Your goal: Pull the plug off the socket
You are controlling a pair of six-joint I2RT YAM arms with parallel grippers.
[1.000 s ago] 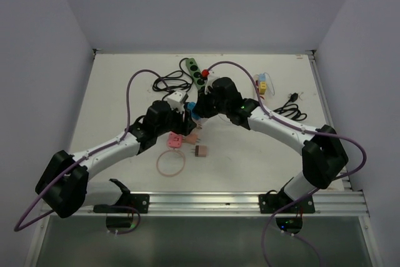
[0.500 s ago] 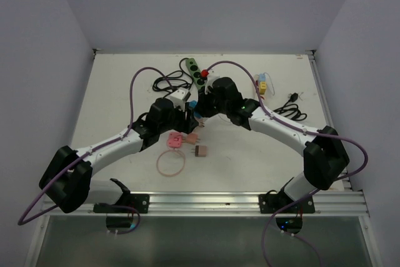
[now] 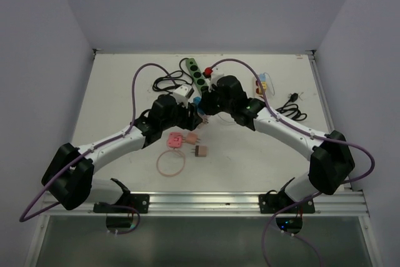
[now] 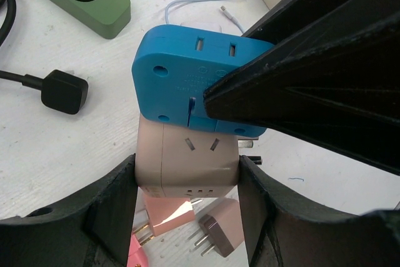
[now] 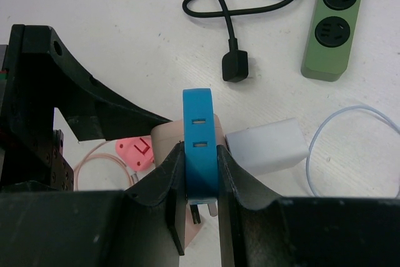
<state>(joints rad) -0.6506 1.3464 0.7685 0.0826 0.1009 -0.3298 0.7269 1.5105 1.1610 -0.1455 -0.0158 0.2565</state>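
At the middle of the desk [image 3: 112, 92], near the green power strip [image 3: 195, 72], the left fingers [image 4: 109, 217] clamp the beige socket [image 4: 187, 161] by its sides while the right fingers [image 5: 169, 186] pinch the blue plug [image 4: 178, 73], which rests against the socket's far face.

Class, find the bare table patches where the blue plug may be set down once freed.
Free: far left, between the table edge and black cable; near right, between brown plug and right arm. Crowded: the centre.
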